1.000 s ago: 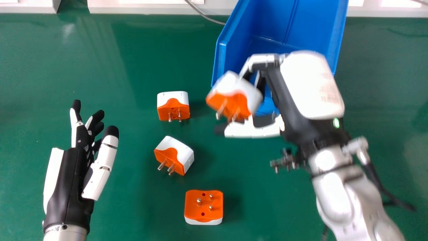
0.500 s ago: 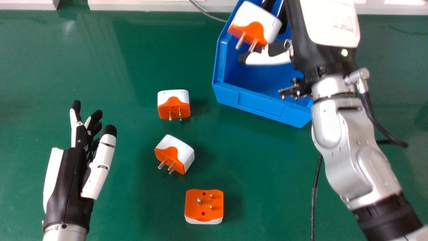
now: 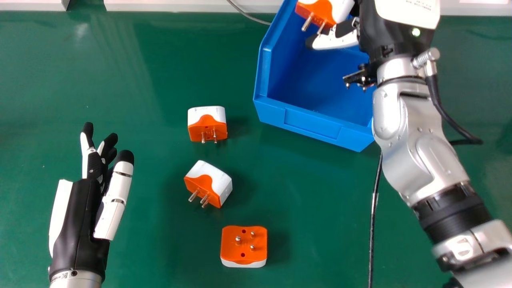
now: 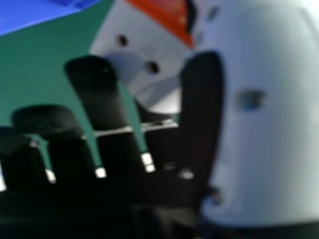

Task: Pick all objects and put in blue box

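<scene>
Pinches a plug adapter [image 3: 334, 11] between the right hand's [image 3: 338, 40] thumb and fingers, over the blue box [image 3: 312, 123]. Holds the left hand [image 3: 82, 220] loosely spread, left of three other plug adapters [image 3: 207, 122].

From the head view's centre, tabletop [image 3: 236, 68] lies open toward eleven o'clock, between the box [image 3: 312, 123] and the plug [image 3: 207, 120] at ten; a second plug [image 3: 210, 180] obstructs eight, a third plug [image 3: 244, 246] six, the right forearm [image 3: 420, 152] three.
</scene>
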